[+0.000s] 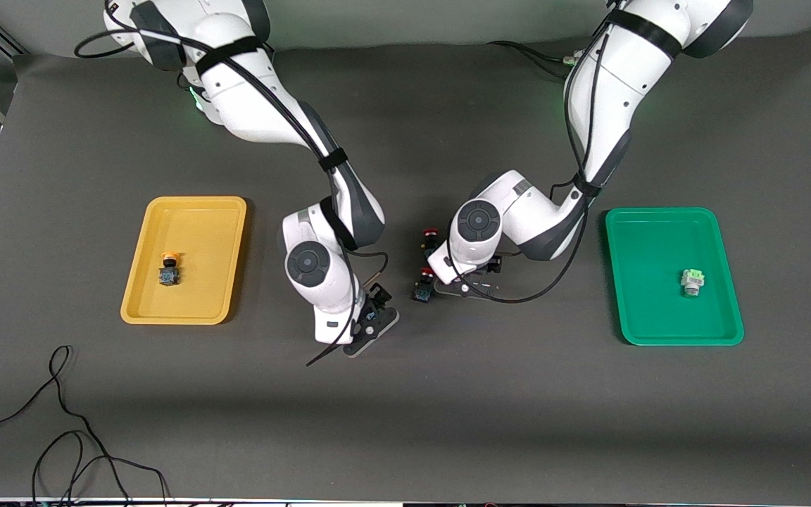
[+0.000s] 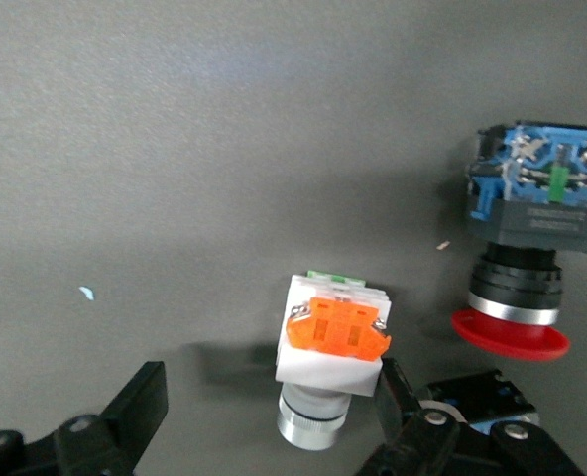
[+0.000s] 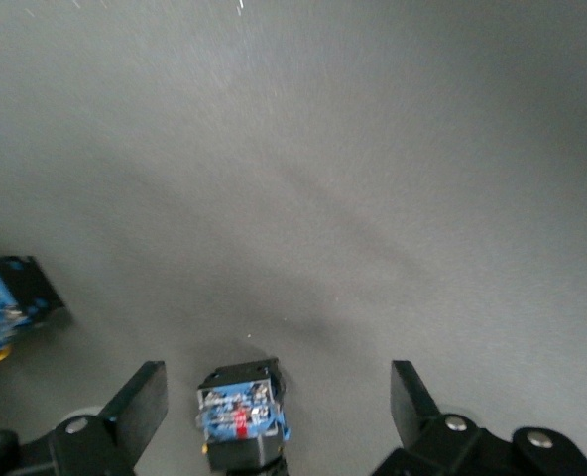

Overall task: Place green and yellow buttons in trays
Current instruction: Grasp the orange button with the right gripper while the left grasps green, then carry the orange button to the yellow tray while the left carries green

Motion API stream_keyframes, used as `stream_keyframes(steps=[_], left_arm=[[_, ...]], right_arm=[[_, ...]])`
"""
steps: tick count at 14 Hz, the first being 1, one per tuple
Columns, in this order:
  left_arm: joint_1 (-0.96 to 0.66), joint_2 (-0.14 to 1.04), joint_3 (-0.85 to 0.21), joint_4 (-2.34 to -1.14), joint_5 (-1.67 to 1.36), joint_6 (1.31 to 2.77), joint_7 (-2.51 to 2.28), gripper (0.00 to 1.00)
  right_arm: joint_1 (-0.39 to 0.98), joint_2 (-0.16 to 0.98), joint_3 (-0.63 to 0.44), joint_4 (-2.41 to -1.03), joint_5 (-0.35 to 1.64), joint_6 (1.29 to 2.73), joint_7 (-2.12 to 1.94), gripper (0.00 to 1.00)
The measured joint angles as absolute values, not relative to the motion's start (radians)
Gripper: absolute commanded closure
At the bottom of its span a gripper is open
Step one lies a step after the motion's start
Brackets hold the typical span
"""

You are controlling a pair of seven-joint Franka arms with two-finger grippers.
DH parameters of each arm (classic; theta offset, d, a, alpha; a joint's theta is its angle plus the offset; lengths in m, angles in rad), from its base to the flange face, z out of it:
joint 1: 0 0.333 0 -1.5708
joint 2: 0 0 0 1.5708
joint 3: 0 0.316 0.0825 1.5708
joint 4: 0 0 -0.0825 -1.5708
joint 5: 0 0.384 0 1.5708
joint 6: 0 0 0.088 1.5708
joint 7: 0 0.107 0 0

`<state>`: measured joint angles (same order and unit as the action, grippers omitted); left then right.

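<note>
The left gripper is held low over the middle of the worktop, and its fingers are spread wide with nothing gripped. The white button with the orange face is seen lying on its side between them. One finger is very close to it, and the other is well apart. A red-capped switch is lying just beside it.

The right gripper is also held low over the middle, a bit more toward the right arm's end. It is wide open too, and nothing is held. A blue-bodied switch is seen between its fingers, but its cap colour cannot be told.

The yellow tray is set near the right arm's end with one yellow-capped button in it. The green tray is set near the left arm's end with the green-faced button in it.

What could go wrong: the white button could be pushed away or rolled by the close finger, because it is not centred. The red-capped switch could be bumped. A wrong switch could be picked by the right gripper if its cap is red.

The white button is shown only in the left wrist view, because it is hidden by the arm in the front view. Both trays are shown only in the front view.
</note>
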<state>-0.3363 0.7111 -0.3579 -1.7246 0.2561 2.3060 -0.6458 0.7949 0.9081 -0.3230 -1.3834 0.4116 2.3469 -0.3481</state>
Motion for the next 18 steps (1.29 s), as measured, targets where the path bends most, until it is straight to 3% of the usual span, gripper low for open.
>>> stream_keyframes(steps=[2, 3, 4, 5, 6, 7, 9, 12, 15, 18], left_arm=[[-0.336, 0.711, -0.357, -1.725, 0.26, 2.306, -0.646, 0.93], [-0.336, 0.711, -0.356, -1.725, 0.26, 2.307, -0.646, 1.0], [-0.336, 0.711, -0.356, -1.725, 0.26, 2.307, -0.646, 1.0], [-0.336, 0.711, -0.355, -1.724, 0.26, 2.306, -0.647, 1.0], [-0.336, 0.71, -0.355, -1.724, 0.26, 2.306, -0.652, 1.0], [-0.336, 0.71, -0.354, -1.723, 0.26, 2.305, -0.66, 1.0], [-0.333, 0.699, -0.346, -1.711, 0.263, 2.273, -0.661, 1.0], [-0.285, 0.595, -0.337, -1.68, 0.264, 2.061, -0.567, 1.0], [-0.215, 0.43, -0.334, -1.675, 0.263, 1.843, -0.426, 1.0], [-0.111, 0.317, -0.328, -1.682, 0.263, 1.748, -0.231, 1.0]], right_arm=[[0.805, 0.916, -0.321, -1.418, 0.412, 2.397, -0.347, 0.0], [0.809, 0.917, -0.321, -1.434, 0.412, 2.412, -0.346, 0.0], [0.81, 0.917, -0.321, -1.443, 0.412, 2.419, -0.346, 0.1], [0.81, 0.917, -0.321, -1.446, 0.412, 2.419, -0.345, 0.41], [0.81, 0.917, -0.321, -1.446, 0.412, 2.419, -0.345, 0.66], [0.81, 0.917, -0.321, -1.446, 0.412, 2.419, -0.344, 0.76], [0.81, 0.915, -0.321, -1.446, 0.412, 2.419, -0.344, 0.82], [0.81, 0.901, -0.323, -1.443, 0.413, 2.407, -0.339, 0.95], [0.808, 0.866, -0.336, -1.425, 0.413, 2.321, -0.325, 0.98], [0.807, 0.808, -0.371, -1.388, 0.413, 2.174, -0.263, 0.98]])
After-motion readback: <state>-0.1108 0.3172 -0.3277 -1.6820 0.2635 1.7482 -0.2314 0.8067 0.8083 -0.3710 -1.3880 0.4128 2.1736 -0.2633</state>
